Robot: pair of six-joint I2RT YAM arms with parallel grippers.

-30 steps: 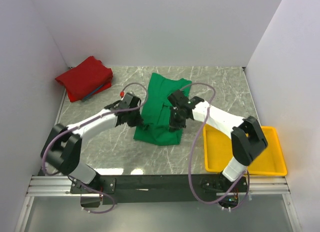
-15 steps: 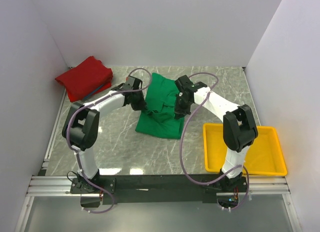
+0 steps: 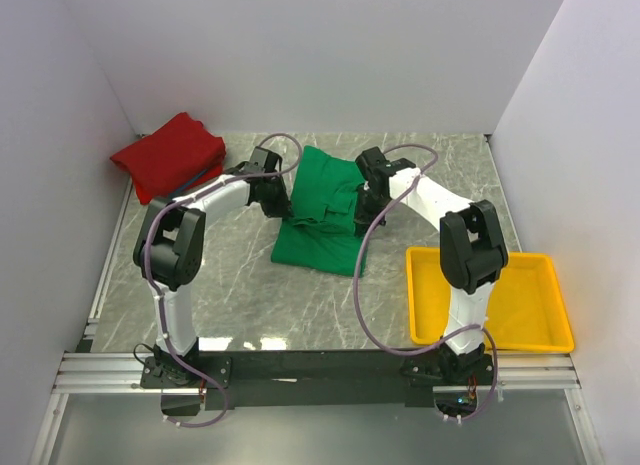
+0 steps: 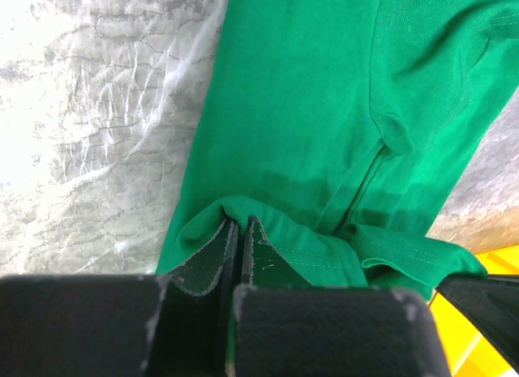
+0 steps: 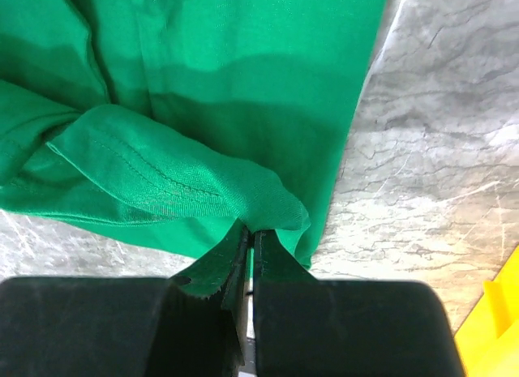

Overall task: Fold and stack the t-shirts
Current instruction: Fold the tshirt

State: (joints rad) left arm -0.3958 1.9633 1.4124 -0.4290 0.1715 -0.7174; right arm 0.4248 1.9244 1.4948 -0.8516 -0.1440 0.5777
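On table: one t-shirt, one stack of t-shirts, one tray

**Several shirts and 1 tray on the table**

The centre shirt is spread mid-table. Its left edge is pinched by the left gripper, its right edge by the right gripper, so the shirt is held between the 2. The other shirts are piled at the far left corner, well apart from the centre shirt. The tray is set at the near right, apart from the shirts.
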